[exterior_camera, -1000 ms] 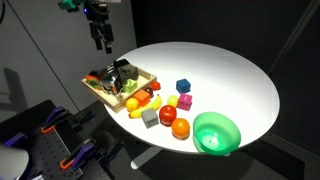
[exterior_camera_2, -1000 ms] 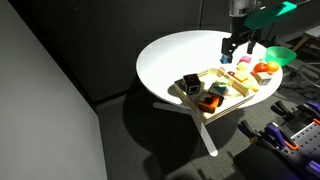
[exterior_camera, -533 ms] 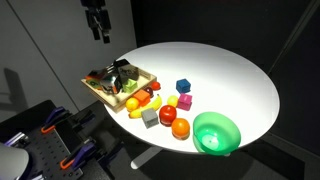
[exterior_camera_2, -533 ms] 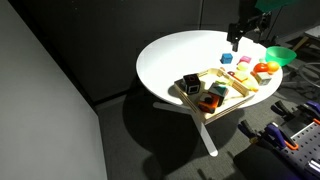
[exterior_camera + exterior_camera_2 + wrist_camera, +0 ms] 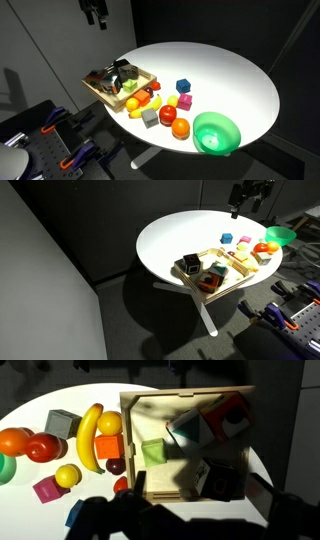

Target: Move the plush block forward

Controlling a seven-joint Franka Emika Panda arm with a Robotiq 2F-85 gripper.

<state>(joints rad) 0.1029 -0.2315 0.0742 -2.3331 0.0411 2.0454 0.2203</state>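
We find the pincer (image 5: 98, 16) hanging high above the far left edge of the round white worktop (image 5: 235, 65), clear of everything on it. It shows small and dark, but its fingers are apart. The blue block (image 5: 183, 86) sits by itself on the worktop, right of the wooden tray (image 5: 98, 96) and just beyond the pink block (image 5: 185, 102), touching neither. The tray lies at the left edge, with one corner close to the rim. A banana (image 5: 147, 99) and a grey block (image 5: 150, 118) crowd the near side between the tray and the green bowl (image 5: 216, 132), which sits by the near right rim. Beyond and right of the blue block, bare white surface runs to the far rim. In the wrist view the blue block (image 5: 75, 512) is only a corner at the edge of dark shadow.
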